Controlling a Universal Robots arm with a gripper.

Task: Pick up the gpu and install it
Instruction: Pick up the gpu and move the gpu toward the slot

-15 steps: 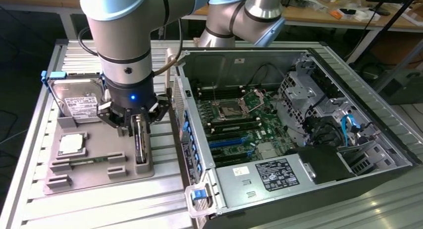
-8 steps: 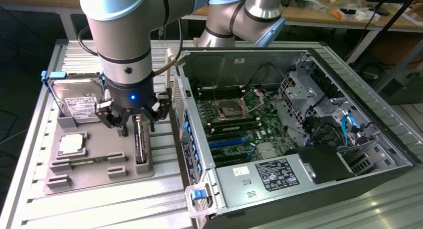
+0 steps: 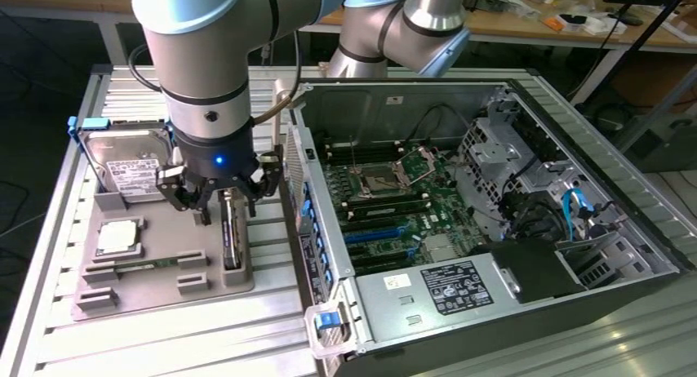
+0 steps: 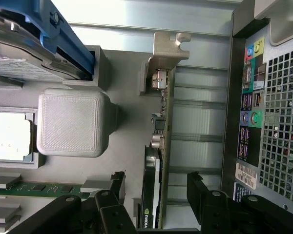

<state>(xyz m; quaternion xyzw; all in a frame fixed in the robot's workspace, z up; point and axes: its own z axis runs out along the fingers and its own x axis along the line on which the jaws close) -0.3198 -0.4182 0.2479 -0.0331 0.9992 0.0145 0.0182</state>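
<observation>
Robotics lab or workshop, by the look of it. An industrial robot arm point(image 3: 201, 59) hangs over a ribbed aluminium tabletop point(image 3: 163, 344). A desktop computer case point(image 3: 403, 108) lies open, its motherboard point(image 3: 397, 206) exposed. Beside it a grey printed fixture tray point(image 3: 163, 291) holds loose parts: a hard drive point(image 3: 130, 173), and a gpu point(image 3: 231, 230) on edge. Behind are wooden workbenches point(image 3: 523, 30), cluttered with small items.

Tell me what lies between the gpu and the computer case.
In the wrist view, bare table slats separate the gpu from the case, and one finger of the open pincer hangs in that gap.
</observation>
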